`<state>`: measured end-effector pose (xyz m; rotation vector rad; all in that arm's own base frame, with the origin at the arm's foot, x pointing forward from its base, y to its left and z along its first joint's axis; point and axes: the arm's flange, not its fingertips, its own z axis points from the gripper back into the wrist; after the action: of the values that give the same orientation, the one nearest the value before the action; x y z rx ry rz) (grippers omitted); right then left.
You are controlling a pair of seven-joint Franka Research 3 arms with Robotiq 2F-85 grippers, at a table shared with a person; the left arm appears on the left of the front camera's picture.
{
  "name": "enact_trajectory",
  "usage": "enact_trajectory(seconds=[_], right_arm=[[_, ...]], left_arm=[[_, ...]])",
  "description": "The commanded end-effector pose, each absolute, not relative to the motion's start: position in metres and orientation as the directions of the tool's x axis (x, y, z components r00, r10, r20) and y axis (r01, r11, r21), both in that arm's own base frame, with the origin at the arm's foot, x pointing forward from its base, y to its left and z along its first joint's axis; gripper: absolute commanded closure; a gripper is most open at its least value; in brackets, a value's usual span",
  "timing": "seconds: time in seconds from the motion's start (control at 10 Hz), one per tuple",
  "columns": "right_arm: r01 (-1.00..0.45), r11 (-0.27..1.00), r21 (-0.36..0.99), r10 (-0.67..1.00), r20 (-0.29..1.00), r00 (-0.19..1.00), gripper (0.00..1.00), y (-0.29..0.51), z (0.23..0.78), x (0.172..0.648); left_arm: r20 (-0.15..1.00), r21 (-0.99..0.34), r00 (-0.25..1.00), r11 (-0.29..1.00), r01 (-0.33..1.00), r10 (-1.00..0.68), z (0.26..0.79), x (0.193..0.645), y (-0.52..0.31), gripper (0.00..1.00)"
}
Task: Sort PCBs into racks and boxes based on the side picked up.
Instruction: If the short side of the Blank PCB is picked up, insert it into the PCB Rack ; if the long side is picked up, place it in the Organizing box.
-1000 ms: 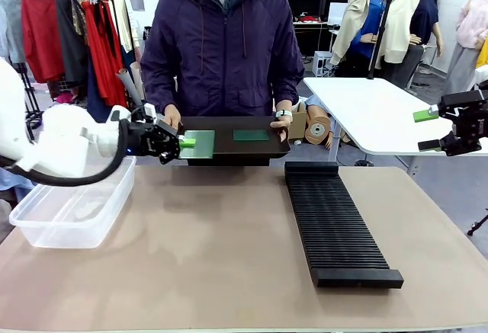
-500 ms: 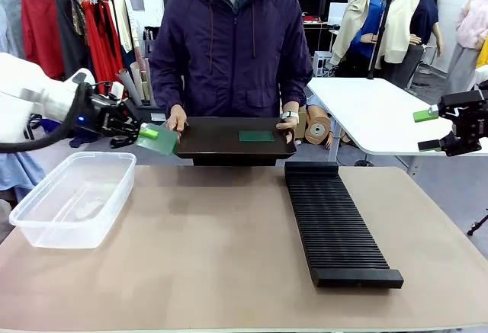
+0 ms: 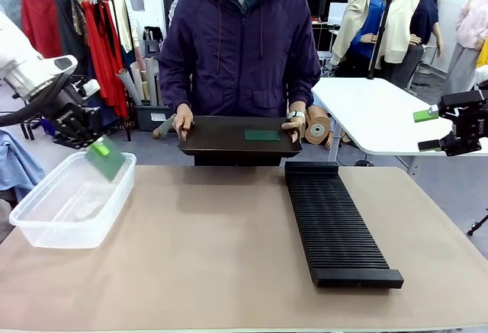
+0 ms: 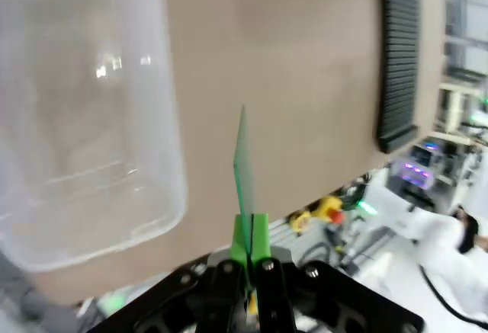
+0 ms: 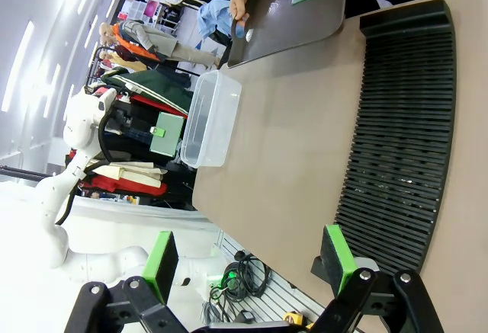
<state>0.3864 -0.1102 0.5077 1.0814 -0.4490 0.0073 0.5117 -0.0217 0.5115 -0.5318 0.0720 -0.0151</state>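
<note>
At the far left, the white left arm is reaching down from above, its wrist bent so the black left gripper (image 3: 97, 147) is pointing down toward the table. Its green pads are pressed tight together on the top edge of a thin, flat green PCB (image 3: 107, 158), which is hanging tilted over the far rim of the clear plastic tub (image 3: 46, 232). In the left wrist view the board is showing edge-on, as a slim green line. The tub is a colourless, glossy rectangle with rounded corners, sitting on the matte tan table (image 3: 213, 264).

In the middle, the person's hands (image 3: 183, 120) are gripping both short ends of a flat, dark tray (image 3: 221, 141), and they are holding it level just beyond the table's far edge. A second PCB (image 3: 261, 135) is lying flat on the tray, toward its right side.

Right of centre, the long black rack (image 3: 335, 222) is lying lengthwise on the table, ribbed with narrow parallel slots.

At the far right, the right gripper (image 3: 427, 130) is hovering above the table edge, fingers spread wide apart and gripping nothing.
</note>
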Motion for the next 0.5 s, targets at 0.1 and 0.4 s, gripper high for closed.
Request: enact_trajectory(seconds=[0.1, 0.4], right_arm=[[-0.223, 0.470, 0.854, -0.217, 0.356, 0.909, 0.00, -0.110, 0.510, 0.386], [-0.223, 0.470, 0.854, -0.217, 0.356, 0.909, 0.00, -0.110, 0.510, 0.386]], left_arm=[[-0.125, -0.259, 0.991, 0.962, -0.082, 0.051, 0.517, 0.514, -0.015, 1.00], [-0.134, -0.218, 0.991, 0.976, -0.004, -0.026, 0.503, 0.527, -0.010, 1.00]])
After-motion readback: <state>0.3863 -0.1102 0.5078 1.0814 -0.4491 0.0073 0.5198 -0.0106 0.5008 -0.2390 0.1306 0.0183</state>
